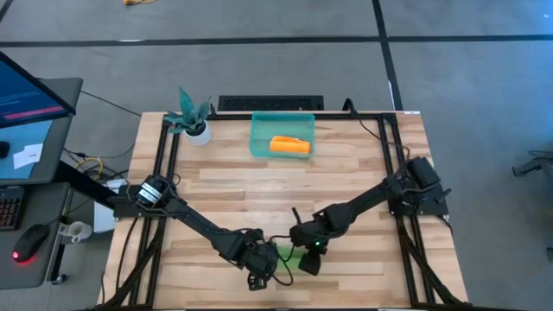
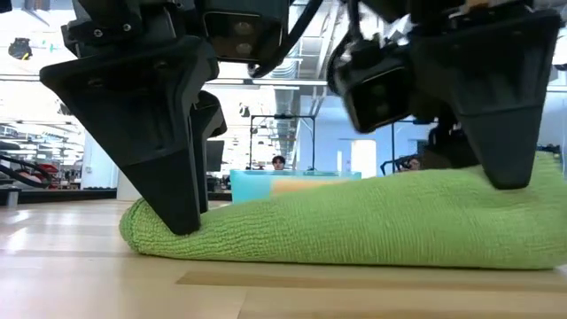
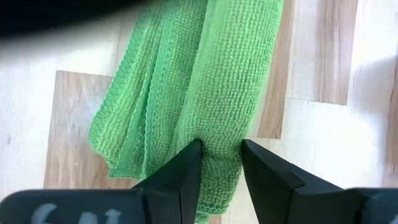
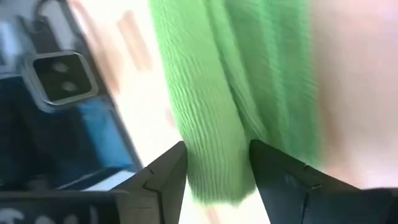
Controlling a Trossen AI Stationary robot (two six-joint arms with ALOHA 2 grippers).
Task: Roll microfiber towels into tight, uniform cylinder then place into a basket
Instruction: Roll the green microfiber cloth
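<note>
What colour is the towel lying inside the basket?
Orange towel, seen best in the high view, inside the teal basket.

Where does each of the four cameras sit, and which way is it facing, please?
High view: above the table, looking straight down; both arms, basket holding the orange towel.
Low view: table height, looking level; both grippers on the green towel.
Left wrist view: over the left gripper, pinching that towel.
Right wrist view: over the right gripper, jaws straddling it.
All four views share the green towel.
</note>
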